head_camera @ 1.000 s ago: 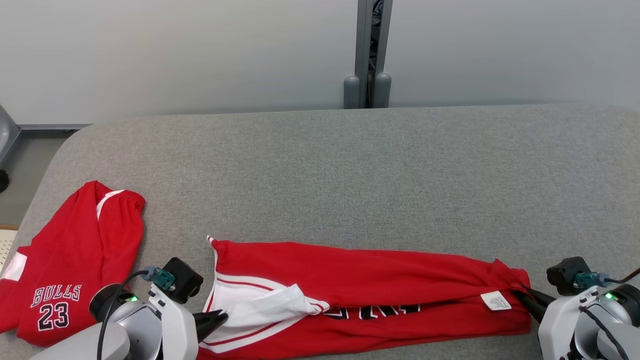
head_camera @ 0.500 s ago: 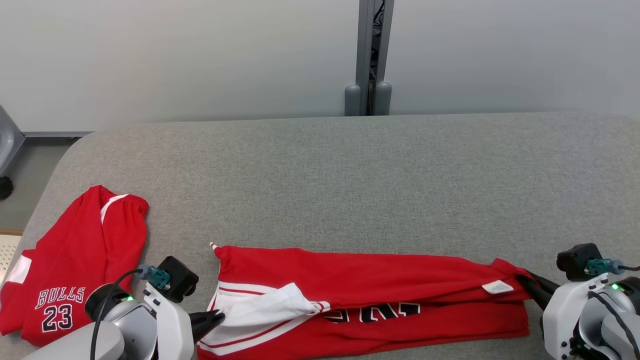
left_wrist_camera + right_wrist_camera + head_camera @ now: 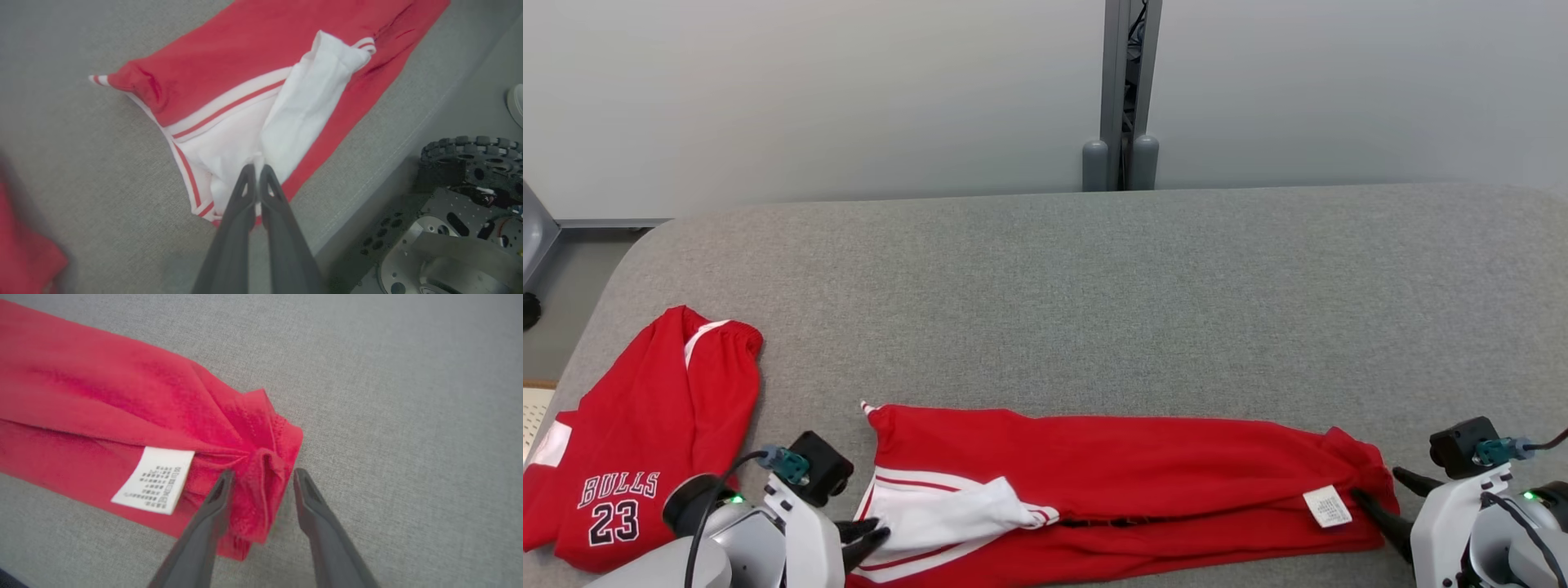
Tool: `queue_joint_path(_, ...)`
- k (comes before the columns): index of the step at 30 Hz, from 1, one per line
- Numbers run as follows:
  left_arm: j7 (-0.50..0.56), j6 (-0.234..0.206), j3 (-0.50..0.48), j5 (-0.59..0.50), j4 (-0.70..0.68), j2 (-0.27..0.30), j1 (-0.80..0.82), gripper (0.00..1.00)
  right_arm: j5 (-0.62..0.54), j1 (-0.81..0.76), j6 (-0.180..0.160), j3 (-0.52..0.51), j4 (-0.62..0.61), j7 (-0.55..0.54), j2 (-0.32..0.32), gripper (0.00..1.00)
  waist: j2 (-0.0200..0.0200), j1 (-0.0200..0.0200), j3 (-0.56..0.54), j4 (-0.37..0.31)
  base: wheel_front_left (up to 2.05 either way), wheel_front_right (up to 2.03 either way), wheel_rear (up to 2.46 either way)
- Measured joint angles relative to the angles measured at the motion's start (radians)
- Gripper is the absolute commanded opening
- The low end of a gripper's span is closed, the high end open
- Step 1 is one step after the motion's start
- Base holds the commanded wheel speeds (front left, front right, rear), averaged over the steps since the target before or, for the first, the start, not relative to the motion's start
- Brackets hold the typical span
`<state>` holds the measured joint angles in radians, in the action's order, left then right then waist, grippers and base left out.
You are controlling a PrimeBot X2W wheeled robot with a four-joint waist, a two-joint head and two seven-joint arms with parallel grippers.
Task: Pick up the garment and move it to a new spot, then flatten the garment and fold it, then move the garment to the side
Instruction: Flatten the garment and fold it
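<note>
**Red garment lying along the near edge, one gripper pinching, the other wide open**

So the long red knit garment (image 3: 1127,465), the one with a white red-striped panel at one end, is lying folded lengthwise on the grey fabric-covered table (image 3: 1094,286). It's running parallel to the near edge and just in from it, stretching from left of the middle almost to the near right corner.

The left gripper (image 3: 257,169) is sitting at the white end with its two dark fingers squeezed together, pinching a bit of the white cloth between the tips.

The right gripper (image 3: 263,475) is doing the opposite: its fingers are standing apart, one on each side of the bunched-up red end, not clamping it. A small white printed care label (image 3: 153,479) is showing just beside that bunch.

A second red garment with "BULLS 23" lettering (image 3: 637,441) is lying folded at the near left corner, apart from the long one.
</note>
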<state>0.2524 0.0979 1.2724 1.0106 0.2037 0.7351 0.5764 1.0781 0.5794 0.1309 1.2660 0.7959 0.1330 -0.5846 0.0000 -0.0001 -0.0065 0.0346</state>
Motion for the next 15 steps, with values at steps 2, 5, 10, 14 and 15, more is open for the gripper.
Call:
queue_joint_path(2, -0.003, -0.011, -0.002, -0.006, 0.008, -0.003, -0.001, 1.00, 0.006, 0.000, 0.000, 0.001, 0.002, -0.009, -0.002, 1.00, 0.0000, 0.0000, -0.002, -0.001, 0.00, 0.00, 0.00)
queue_joint_path(5, 0.013, -0.011, -0.001, -0.004, 0.012, -0.007, -0.011, 1.00, 0.016, 0.000, 0.000, 0.002, 0.008, -0.020, -0.012, 1.00, 0.0000, 0.0000, -0.006, -0.003, 0.00, 0.00, 0.00)
queue_joint_path(10, -0.009, -0.034, -0.024, -0.003, 0.018, 0.000, -0.011, 1.00, 0.033, 0.006, 0.000, -0.001, 0.025, -0.007, -0.023, 1.00, 0.0000, 0.0000, -0.017, -0.004, 0.00, 0.00, 0.00)
queue_joint_path(14, -0.109, -0.094, -0.082, -0.012, 0.040, -0.013, 0.006, 1.00, 0.036, 0.020, 0.000, -0.029, 0.049, 0.058, -0.025, 1.00, 0.0000, 0.0000, -0.027, -0.007, 0.00, 0.00, 0.00)
queue_joint_path(15, -0.145, -0.113, -0.100, -0.012, 0.047, -0.024, 0.005, 1.00, 0.040, 0.025, 0.000, -0.041, 0.054, 0.076, -0.024, 1.00, 0.0000, 0.0000, -0.030, -0.007, 0.00, 0.00, 0.00)
